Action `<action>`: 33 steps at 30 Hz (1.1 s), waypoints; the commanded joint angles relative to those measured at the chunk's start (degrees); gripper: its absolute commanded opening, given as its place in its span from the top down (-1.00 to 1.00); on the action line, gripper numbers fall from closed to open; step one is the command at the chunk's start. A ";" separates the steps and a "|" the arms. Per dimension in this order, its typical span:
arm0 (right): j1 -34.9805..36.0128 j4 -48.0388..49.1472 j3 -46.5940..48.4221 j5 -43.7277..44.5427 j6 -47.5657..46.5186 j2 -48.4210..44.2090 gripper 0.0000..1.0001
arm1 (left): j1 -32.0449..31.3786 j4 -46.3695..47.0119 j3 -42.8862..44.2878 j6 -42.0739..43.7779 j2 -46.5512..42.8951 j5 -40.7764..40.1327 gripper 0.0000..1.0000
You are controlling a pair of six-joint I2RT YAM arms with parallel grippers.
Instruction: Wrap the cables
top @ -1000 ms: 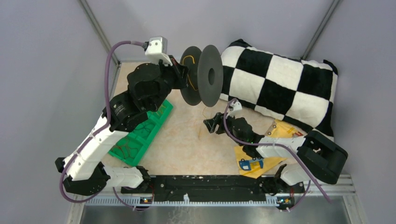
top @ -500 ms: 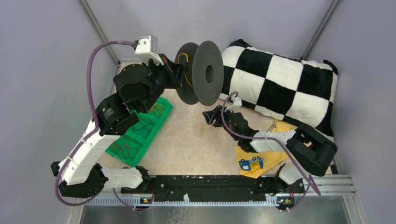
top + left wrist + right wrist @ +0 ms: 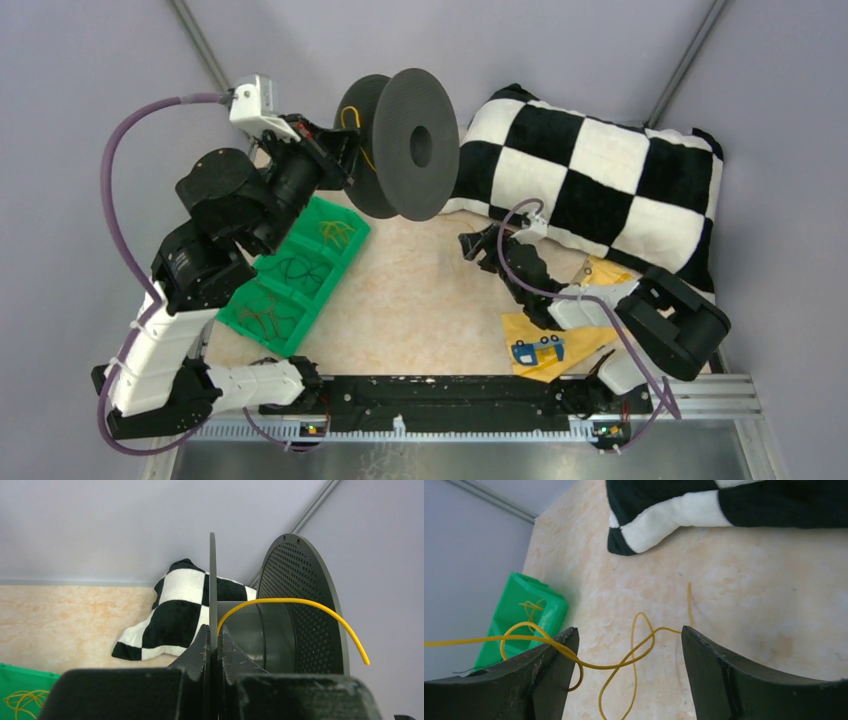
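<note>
A black spool hangs in the air at the back of the table, and my left gripper is shut on its near flange. In the left wrist view the fingers pinch that thin flange edge-on, and a yellow cable arcs out over the spool's core to a free end. My right gripper hovers low beside the pillow and is open. In its wrist view a loose loop of the cable crosses between the wide-apart fingers and rests against the left finger, ungripped.
A green compartment tray holding coiled wires lies on the left, also seen from the right wrist. A black-and-white checkered pillow fills the back right. A yellow packet lies under the right arm.
My left arm has swung the spool to the left and farther back. The right gripper has shifted right towards the pillow, and its jaws stand wider apart.
</note>
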 commanded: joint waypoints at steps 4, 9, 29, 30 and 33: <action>-6.18 -4.58 -4.55 4.22 2.02 -10.61 -0.63 | 0.09 6.20 3.10 1.44 -2.26 -2.08 1.00; -10.07 -16.57 -4.17 6.11 1.29 -16.57 -0.79 | 0.09 7.18 2.63 2.23 -2.55 -2.66 1.00; -15.70 -51.54 -4.07 -0.31 -7.28 -41.12 -0.87 | 0.09 13.75 -1.01 12.32 -2.88 -12.78 1.00; -15.72 -53.85 -3.56 -0.43 -7.96 -42.36 -0.87 | 0.06 13.95 -1.42 13.45 -2.74 -13.31 1.00; -15.75 -58.66 -2.57 -5.83 -10.20 -45.37 -0.87 | 0.09 15.94 -3.37 17.75 -1.65 -17.91 1.00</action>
